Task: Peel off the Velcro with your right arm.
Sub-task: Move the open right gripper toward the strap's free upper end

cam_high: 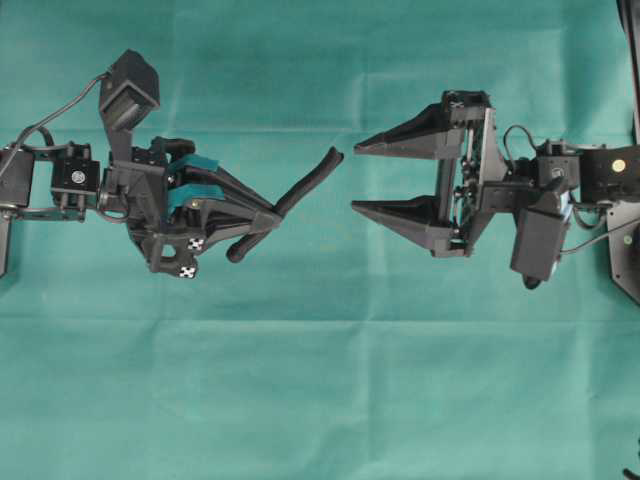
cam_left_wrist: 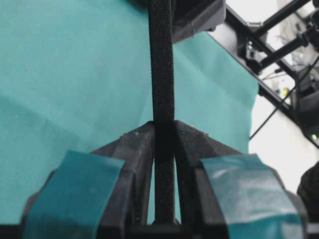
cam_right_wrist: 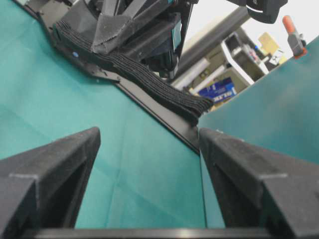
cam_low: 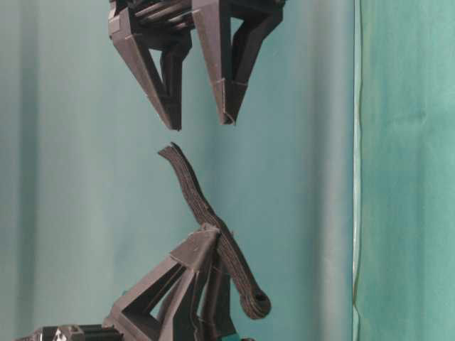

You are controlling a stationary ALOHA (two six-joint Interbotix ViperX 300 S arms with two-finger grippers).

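Observation:
The Velcro (cam_high: 305, 185) is a slim black strip held off the teal cloth. It slants up and to the right, and its free end points at my right arm. My left gripper (cam_high: 278, 212), with teal patches, is shut on the strip near its middle; in the left wrist view the Velcro (cam_left_wrist: 162, 74) runs straight up between the pinched fingertips. The curled knob end (cam_low: 257, 304) hangs behind the grip. My right gripper (cam_high: 356, 177) is open just right of the free tip, not touching it. In the right wrist view the Velcro (cam_right_wrist: 149, 84) lies ahead of the spread fingers (cam_right_wrist: 60, 154).
Teal cloth (cam_high: 320, 380) covers the whole table. A black frame bar (cam_right_wrist: 164, 117) runs along the cloth's far edge in the right wrist view, with shelves and boxes (cam_right_wrist: 222, 89) beyond it. Both arm bodies reach in from the left and right sides.

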